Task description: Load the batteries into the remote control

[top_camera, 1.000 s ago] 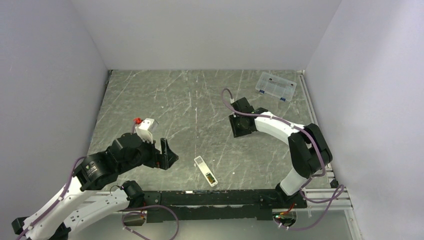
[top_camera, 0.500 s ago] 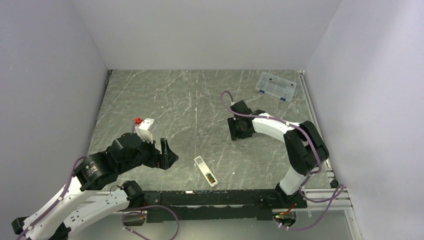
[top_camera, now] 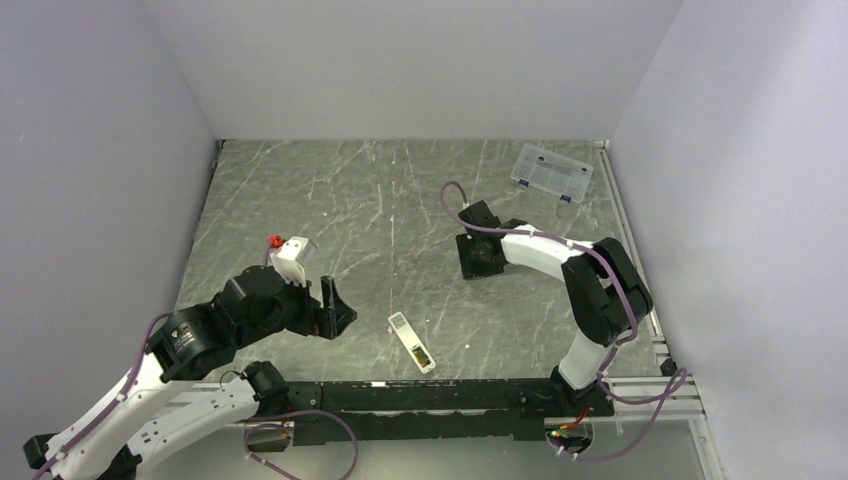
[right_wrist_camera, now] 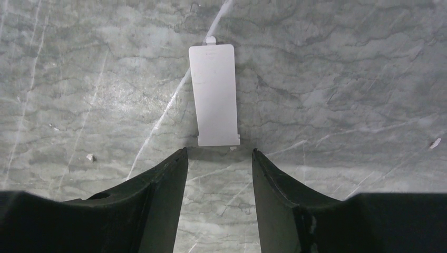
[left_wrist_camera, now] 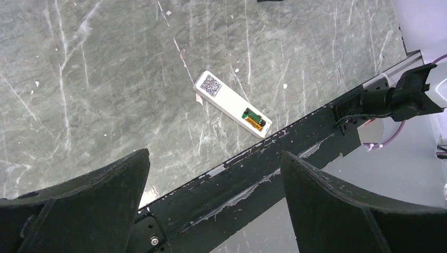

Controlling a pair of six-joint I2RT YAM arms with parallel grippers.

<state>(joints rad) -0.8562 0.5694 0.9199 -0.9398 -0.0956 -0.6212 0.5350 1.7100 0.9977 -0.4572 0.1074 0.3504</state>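
Near rail (top_camera: 450, 385), remote control (top_camera: 412, 343) diagonal, batteries (left_wrist_camera: 253, 118) railward, left claw (left_wrist_camera: 213, 158) spread, right claw (right_wrist_camera: 219, 153) spread

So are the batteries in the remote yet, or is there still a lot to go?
Done, it seems: both batteries, green and gold, sit in the open recess of the remote control. In hand: nothing. The right jaws stand apart just short of the flat white cover, which lies on the table, and the left jaws hang wide open. Left: probably fitting that cover.
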